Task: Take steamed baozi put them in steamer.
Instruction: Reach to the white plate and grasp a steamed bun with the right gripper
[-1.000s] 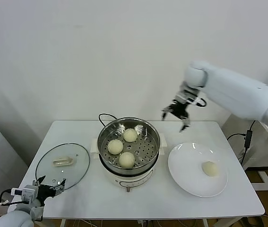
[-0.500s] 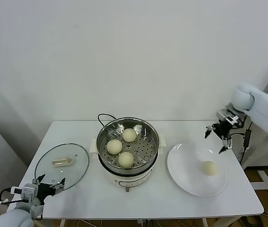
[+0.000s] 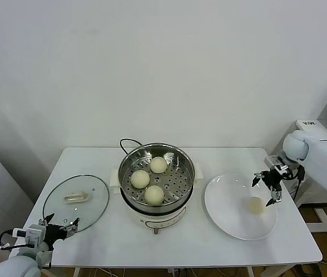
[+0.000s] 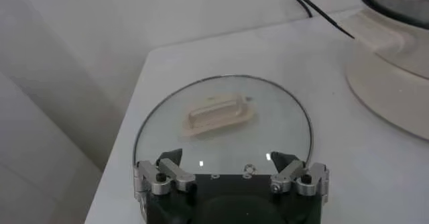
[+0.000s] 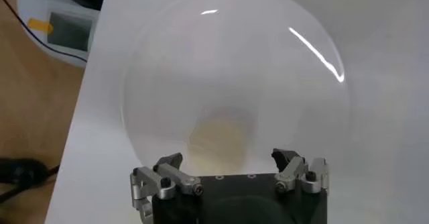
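- We work over a white rectangular surface that carries everything; the pieces sit in a row across it, which keeps each within reach of one arm or the other.
- In the middle stands the steamer, a round shiny stainless-steel basket with a perforated bottom on a white electric pot base, its black cord trailing off behind. It stands uncovered, so we can lower buns straight in.
- On our right lies a flat round white plate, just beside the steamer. We judge it to be the pick-up spot.
- On our left lies a round glass lid with a pale handle, flat on the surface and apart from the steamer, presumably parked there so the basket is not blocked.
- Our right claw hangs above the plate, close over the last bun, with its jaws spread wide and nothing between them. In the right wrist view the pale bun sits ahead of the claw, between the two finger lines, so we appear lined up for a descent and grasp.
- Our left claw waits idle at the near left corner of the surface, by the lid's edge, jaws wide apart and empty.
- Three smooth, cream-white, dome-shaped steamed baozi already rest on the steamer's perforated floor, clustered close together with room left on the right side.
- The fourth baozi sits alone on the plate, untouched, so we judge the task about three-quarters done.
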Available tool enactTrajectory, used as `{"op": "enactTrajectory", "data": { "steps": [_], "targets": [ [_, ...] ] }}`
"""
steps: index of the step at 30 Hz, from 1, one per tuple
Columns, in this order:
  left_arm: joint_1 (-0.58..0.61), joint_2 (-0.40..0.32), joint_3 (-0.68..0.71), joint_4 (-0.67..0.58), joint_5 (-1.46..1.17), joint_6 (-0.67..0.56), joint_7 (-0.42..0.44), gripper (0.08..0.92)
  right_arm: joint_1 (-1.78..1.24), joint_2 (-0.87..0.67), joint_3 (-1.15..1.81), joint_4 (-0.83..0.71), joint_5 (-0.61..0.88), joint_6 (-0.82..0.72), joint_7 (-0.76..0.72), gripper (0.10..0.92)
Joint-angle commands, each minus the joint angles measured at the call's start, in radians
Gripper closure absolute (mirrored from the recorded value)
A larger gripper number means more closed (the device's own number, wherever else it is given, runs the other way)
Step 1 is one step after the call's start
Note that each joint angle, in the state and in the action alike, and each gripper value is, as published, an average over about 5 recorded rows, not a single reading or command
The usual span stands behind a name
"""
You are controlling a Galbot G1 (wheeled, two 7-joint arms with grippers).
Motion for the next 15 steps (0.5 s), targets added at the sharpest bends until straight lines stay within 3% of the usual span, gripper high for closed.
{"op": "enactTrajectory", "data": {
  "steps": [1, 9, 15],
  "targets": [
    [0.001, -0.001, 0.000, -0.003, 0.001, 0.001, -0.001, 0.177, -0.128, 0.027, 0.114, -0.040, -0.079, -0.009, 0.032, 0.203],
    [0.000, -0.002, 0.001, -0.007, 0.001, 0.001, -0.001, 0.177, -0.167, 0.047, 0.172, -0.064, -0.138, -0.015, 0.061, 0.252],
    [0.004, -0.003, 0.000, -0.011, 0.001, 0.001, -0.002, 0.177, -0.183, 0.051, 0.198, -0.058, -0.162, -0.019, 0.072, 0.404]
  ]
}}
